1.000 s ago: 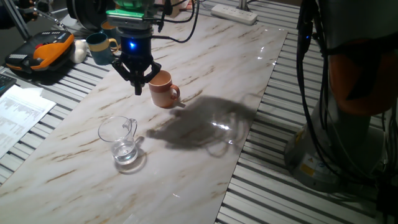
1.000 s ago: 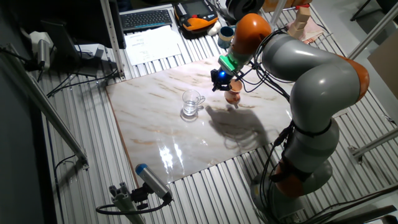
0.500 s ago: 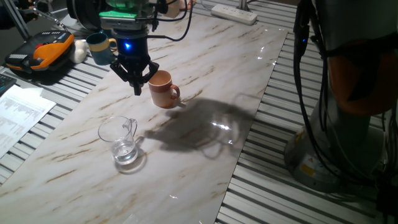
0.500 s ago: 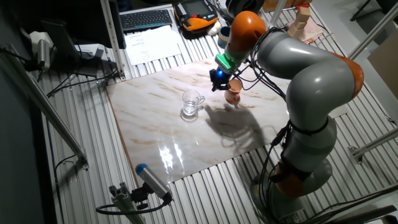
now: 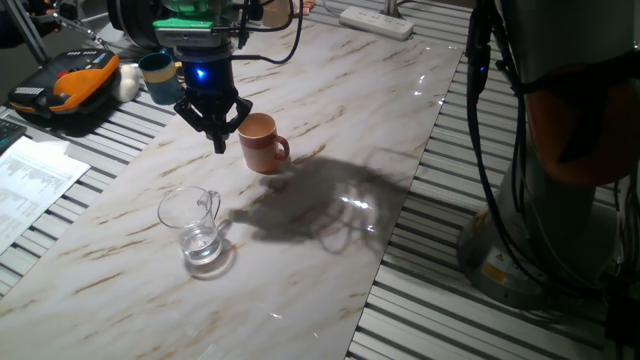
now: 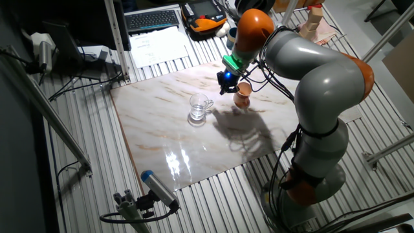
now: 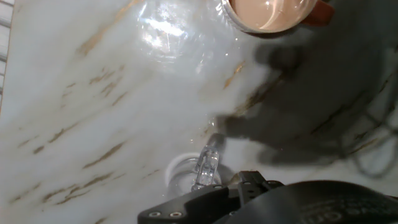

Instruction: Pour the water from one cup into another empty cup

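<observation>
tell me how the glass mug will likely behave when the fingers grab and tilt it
The glass mug looks rigid and smooth, so probably slippery and breakable if dropped. Its thick base suggests it stands steadily and feels bottom-heavy. The little water at the bottom likely adds little weight and only runs out at a steep tilt.

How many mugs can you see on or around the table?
3: a glass mug on the marble near the front, a terracotta mug mid-table beside the end effector, and a teal mug off the slab's far-left edge. Others may be hidden.
</observation>
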Tool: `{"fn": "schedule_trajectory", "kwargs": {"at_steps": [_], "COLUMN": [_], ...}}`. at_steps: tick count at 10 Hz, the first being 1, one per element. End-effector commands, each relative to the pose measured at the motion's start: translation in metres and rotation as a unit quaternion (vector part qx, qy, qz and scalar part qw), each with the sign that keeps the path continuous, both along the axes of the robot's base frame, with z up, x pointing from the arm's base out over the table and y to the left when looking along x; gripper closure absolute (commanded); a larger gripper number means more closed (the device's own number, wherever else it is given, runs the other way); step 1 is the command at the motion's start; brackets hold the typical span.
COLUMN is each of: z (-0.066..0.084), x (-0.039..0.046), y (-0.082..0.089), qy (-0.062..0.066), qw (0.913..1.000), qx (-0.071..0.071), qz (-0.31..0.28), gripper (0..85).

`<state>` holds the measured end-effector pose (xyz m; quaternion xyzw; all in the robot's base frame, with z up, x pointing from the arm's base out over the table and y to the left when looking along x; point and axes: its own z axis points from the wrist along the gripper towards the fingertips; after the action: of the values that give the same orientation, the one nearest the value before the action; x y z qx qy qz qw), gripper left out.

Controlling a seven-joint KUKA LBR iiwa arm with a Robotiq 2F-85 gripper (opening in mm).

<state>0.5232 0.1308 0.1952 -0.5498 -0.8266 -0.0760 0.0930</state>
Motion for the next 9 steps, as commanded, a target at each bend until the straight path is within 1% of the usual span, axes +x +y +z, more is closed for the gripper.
{"fn": "schedule_trajectory", "kwargs": {"at_steps": [1, 3, 4, 6, 9], "z": [-0.0012, -0.0036, -0.0036, -0.0053, -0.0053], "x": [0.0004, 0.0004, 0.0004, -0.0001, -0.0005], "y": [-0.0003, -0.0006, -0.0007, -0.0004, 0.0002], "qy": [-0.001, -0.001, 0.000, -0.002, 0.000], "qw": [1.0000, 1.0000, 1.0000, 1.0000, 1.0000], "qx": [0.004, 0.002, -0.002, -0.001, -0.001], "qz": [-0.001, 0.001, 0.004, 0.007, 0.007], "gripper": [85.0, 85.0, 85.0, 85.0, 85.0]}}
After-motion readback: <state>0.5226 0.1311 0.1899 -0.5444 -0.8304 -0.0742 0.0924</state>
